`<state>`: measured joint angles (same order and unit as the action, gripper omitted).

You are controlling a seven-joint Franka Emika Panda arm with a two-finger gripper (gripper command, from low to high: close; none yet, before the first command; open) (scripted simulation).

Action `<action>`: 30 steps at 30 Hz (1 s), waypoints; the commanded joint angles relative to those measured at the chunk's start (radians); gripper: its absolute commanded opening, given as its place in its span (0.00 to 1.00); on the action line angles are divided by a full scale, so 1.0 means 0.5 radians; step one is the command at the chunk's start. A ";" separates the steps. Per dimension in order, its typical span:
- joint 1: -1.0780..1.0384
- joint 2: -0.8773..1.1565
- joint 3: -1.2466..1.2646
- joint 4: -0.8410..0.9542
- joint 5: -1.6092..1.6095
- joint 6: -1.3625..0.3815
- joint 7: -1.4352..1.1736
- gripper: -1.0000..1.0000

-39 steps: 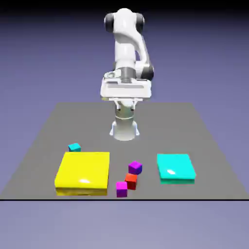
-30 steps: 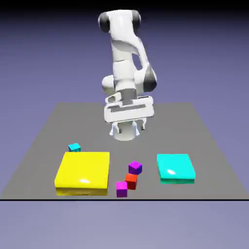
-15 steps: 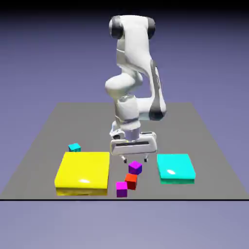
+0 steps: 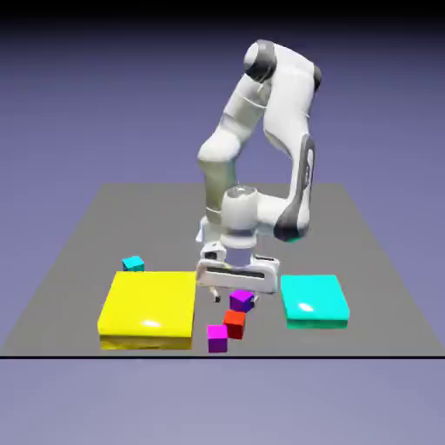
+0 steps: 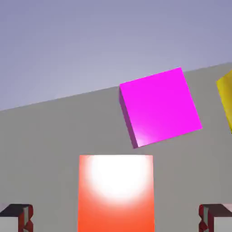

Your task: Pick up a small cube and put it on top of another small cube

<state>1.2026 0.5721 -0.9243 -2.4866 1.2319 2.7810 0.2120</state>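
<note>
gripper [image 4: 236, 295]: hanging low over the cluster of little cubes, jaws spread wide and holding nothing; in the hand view both fingertips [image 5: 16, 216] are sitting at the bottom corners.
red cube [image 5: 116, 192]: lying on the table between the two jaws, centred, with a clear gap on each side to either fingertip; not touched by them. In the exterior view it [image 4: 234, 323] is sitting just below the gripper.
room at the jaws: bare grey table [image 4: 365, 235] is showing on both sides of the red cube in the hand view, so each finger is having free space outside it.
magenta cube [image 5: 159, 106]: lying beyond the red cube, past the jaws and off toward the right fingertip's side, rotated; close to the red cube, cannot tell if touching. Exterior view [image 4: 217, 337].
purple cube [image 4: 242, 301]: sitting right under the gripper body, just beside the red cube; partly hidden by the fingers.
yellow slab [image 4: 148, 308]: lying to the exterior view's left of the jaws, its edge near the cluster; a yellow sliver [image 5: 225, 99] is showing at the hand view's right edge.
cyan slab [image 4: 314, 301]: lying to the exterior view's right of the jaws, apart from the cluster.
cyan cube [image 4: 133, 263]: sitting well apart from the jaws, just beyond the yellow slab's far left corner.
</note>
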 commanded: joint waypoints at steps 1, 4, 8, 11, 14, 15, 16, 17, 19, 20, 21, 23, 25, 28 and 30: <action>-0.058 0.053 0.067 0.036 0.087 0.002 -0.064 0.50; -0.232 0.210 0.267 0.142 0.348 0.009 -0.257 0.50; -0.209 0.189 0.241 0.128 0.314 0.008 -0.231 0.00; -0.035 0.032 0.041 0.022 0.053 0.001 -0.039 0.00; 0.139 -0.126 -0.159 -0.085 -0.208 -0.005 0.153 0.00; 0.146 -0.156 -0.192 -0.101 -0.264 -0.012 0.184 0.00; 0.073 -0.154 -0.172 -0.086 -0.276 -0.024 0.164 0.00; 0.000 -0.169 -0.153 -0.057 -0.329 -0.031 0.153 0.00; -0.145 -0.234 -0.140 -0.031 -0.485 -0.064 0.001 0.00; -0.217 -0.266 -0.134 -0.019 -0.563 -0.081 -0.075 0.00; -0.290 -0.298 -0.128 -0.006 -0.640 -0.098 -0.152 0.00; -0.366 -0.358 -0.141 -0.014 -0.762 -0.129 -0.321 0.00; -0.422 -0.417 -0.160 -0.031 -0.874 -0.158 -0.495 0.00; -0.507 -0.505 -0.189 -0.057 -1.042 -0.203 -0.756 0.00; -0.563 -0.564 -0.208 -0.075 -1.154 -0.233 -0.930 0.00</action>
<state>0.9210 0.2903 -1.0282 -2.5239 0.6552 2.6636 -0.2531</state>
